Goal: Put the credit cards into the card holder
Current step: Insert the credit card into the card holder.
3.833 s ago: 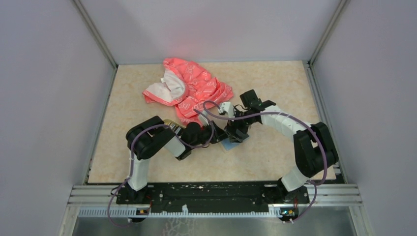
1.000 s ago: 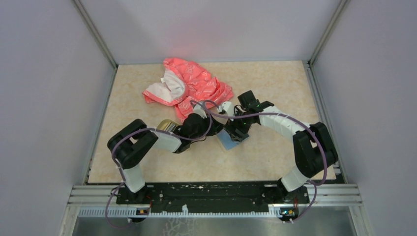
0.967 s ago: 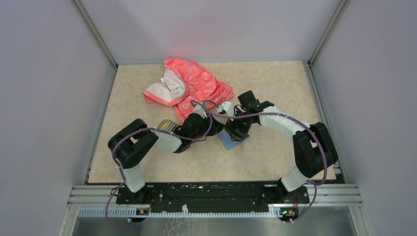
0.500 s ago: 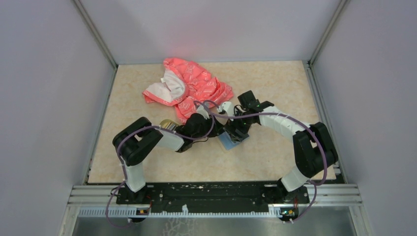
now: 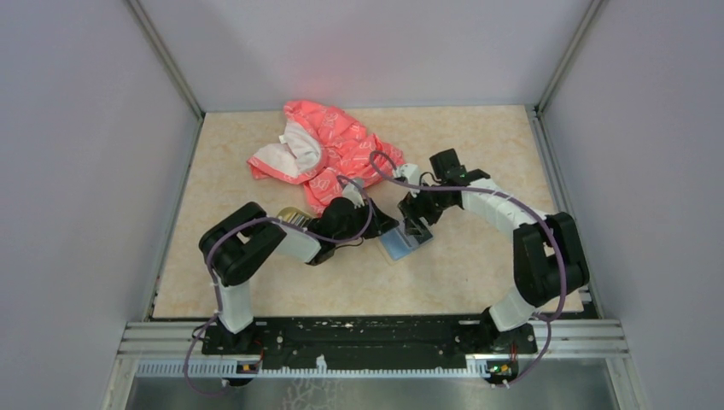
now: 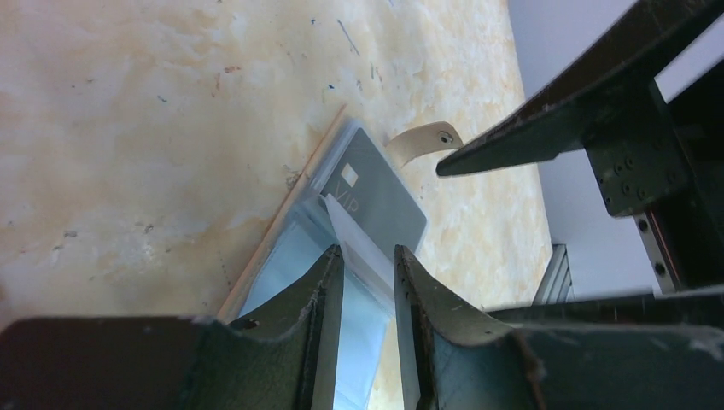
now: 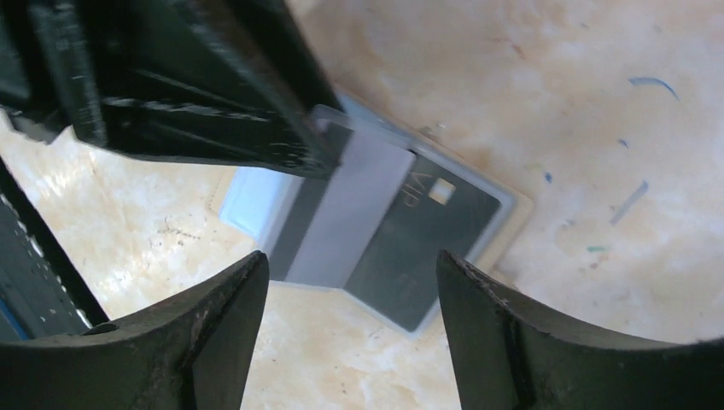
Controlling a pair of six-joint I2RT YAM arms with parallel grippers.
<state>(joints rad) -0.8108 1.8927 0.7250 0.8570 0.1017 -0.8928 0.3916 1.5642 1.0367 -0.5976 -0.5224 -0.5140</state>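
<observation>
The card holder (image 5: 397,248) lies open mid-table, blue-grey lining up. A dark grey credit card (image 6: 380,196) marked VIP sits in it, with a pale pocket lip across it (image 7: 350,213). My left gripper (image 6: 368,252) is low over the holder, its jaws a narrow gap apart, and the pale lip runs between them. My right gripper (image 7: 350,260) hangs wide open just above the card (image 7: 427,231), holding nothing. The holder's snap tab (image 6: 424,139) curls up beside the right finger (image 6: 529,141). In the top view both grippers (image 5: 382,229) (image 5: 416,224) meet at the holder.
A pink-red patterned cloth (image 5: 329,154) lies crumpled at the back. An oval gold-rimmed dish (image 5: 293,218) shows partly under the left arm. Enclosure walls stand on the left, right and far sides of the table (image 5: 478,273).
The right gripper has shifted slightly just above the holder, without the card. The left arm shifted slightly while its gripper stayed at the holder.
</observation>
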